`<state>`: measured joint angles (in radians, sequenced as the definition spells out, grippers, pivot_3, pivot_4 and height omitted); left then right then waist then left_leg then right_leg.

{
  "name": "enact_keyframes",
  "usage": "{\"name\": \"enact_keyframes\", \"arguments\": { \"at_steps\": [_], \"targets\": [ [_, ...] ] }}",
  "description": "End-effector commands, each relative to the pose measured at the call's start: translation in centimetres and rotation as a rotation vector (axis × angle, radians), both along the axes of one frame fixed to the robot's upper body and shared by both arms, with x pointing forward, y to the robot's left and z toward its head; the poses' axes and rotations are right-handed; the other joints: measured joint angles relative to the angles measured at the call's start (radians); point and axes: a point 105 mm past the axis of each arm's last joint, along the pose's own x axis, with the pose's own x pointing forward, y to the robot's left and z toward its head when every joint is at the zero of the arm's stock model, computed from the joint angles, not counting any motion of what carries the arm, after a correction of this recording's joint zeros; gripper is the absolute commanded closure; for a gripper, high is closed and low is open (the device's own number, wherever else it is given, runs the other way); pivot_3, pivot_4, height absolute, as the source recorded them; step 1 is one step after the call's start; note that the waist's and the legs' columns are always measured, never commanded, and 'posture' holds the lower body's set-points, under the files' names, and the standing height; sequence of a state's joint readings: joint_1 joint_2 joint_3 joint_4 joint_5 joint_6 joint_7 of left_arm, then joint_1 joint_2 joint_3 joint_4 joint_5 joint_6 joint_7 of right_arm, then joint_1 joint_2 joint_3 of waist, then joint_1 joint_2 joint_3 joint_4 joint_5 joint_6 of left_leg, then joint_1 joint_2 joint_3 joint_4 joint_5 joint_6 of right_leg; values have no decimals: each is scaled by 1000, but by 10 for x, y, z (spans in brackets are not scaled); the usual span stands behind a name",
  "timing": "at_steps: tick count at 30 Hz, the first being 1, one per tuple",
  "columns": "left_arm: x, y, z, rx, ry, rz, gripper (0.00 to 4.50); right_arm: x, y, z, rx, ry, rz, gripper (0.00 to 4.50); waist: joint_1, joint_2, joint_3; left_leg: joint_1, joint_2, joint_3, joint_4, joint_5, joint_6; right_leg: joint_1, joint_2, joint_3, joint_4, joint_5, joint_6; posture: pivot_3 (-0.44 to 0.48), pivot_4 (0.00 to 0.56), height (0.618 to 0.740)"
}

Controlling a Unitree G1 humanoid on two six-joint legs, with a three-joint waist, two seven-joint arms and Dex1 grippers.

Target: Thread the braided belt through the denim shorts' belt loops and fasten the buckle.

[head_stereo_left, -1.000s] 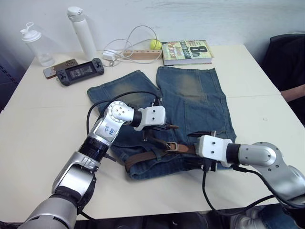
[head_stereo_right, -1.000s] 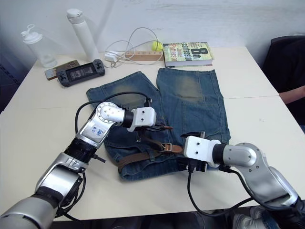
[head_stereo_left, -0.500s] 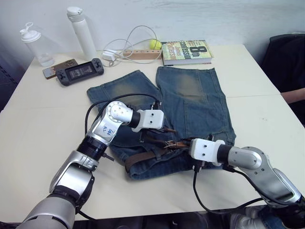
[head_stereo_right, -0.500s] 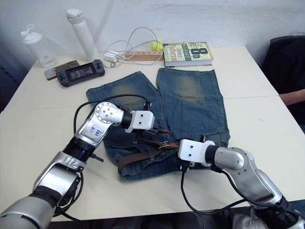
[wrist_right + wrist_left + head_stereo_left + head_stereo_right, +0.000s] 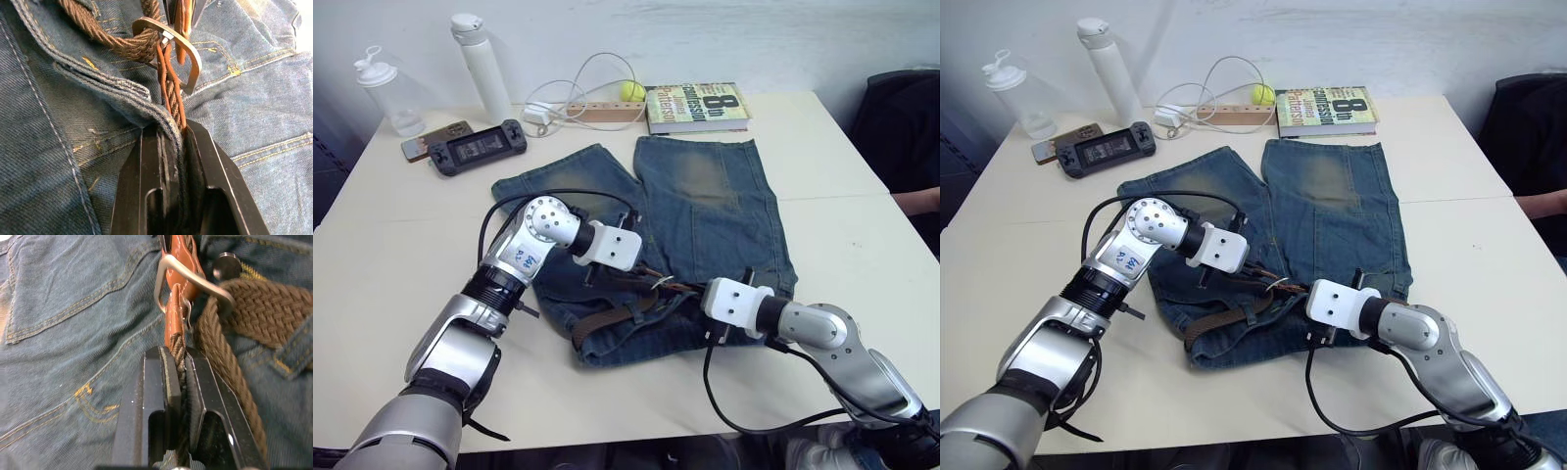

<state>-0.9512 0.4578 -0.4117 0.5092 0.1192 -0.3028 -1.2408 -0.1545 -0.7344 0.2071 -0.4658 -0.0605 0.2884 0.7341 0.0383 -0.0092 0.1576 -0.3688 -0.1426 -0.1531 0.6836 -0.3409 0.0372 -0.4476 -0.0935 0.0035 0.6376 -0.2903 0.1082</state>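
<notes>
Pincers meet at the buckle (image 5: 188,279): left pincer (image 5: 177,377) pinches the braided belt (image 5: 254,313), right pincer (image 5: 173,139) pinches belt and denim shorts (image 5: 715,196).

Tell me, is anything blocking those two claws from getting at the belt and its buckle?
Nothing visible does. The left gripper is already clamped on the braided belt just behind the buckle. The right gripper pinches the belt's strap together with a fold of the denim shorts at the buckle.
</notes>
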Motion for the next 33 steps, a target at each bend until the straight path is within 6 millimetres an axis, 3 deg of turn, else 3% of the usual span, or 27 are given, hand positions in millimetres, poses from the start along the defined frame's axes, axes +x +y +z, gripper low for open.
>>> {"name": "enact_keyframes", "arguments": {
  "at_steps": [1, 10, 18, 24, 25, 33],
  "targets": [
    [0, -4, 6, -5, -23, -23, 4500, 4, -2, 16, 16, -65, -22, 4444, -2, 0, 0, 0, 0, 0, 0, 0, 0, 0, 0, 0, 0, 0, 0, 0, 150, 740],
    [-13, -32, 1, -91, 48, -21, 4500, 5, 1, 19, 27, -64, -14, 4444, -11, 0, 0, 0, 0, 0, 0, 0, 0, 0, 0, 0, 0, 0, 0, 0, 150, 740],
    [-18, -38, -15, -35, 105, 32, 4500, 3, 7, 22, 30, -68, 15, 4444, -11, 0, 0, 0, 0, 0, 0, 0, 0, 0, 0, 0, 1, 0, 0, 0, 150, 740],
    [-17, -57, -11, -72, 137, 61, 4500, 1, 12, 23, 35, -66, 35, 4444, -12, 0, 0, 0, 0, 0, 0, 0, 0, 0, 0, 0, 0, 0, 0, 0, 150, 740],
    [-17, -60, -6, -107, 180, 80, 3570, 1, 12, 23, 36, -66, 35, 4500, -12, 0, 0, 0, 0, 0, 0, 0, 0, 0, 0, 0, 0, 0, 0, 0, 150, 740],
    [-19, -50, 0, -76, 200, 93, 375, 1, 10, 22, 29, -60, 32, 4500, -12, 0, 0, 0, 0, 0, 0, 0, 0, 0, 0, 0, 1, 0, 0, 0, 150, 740]
  ]
}}
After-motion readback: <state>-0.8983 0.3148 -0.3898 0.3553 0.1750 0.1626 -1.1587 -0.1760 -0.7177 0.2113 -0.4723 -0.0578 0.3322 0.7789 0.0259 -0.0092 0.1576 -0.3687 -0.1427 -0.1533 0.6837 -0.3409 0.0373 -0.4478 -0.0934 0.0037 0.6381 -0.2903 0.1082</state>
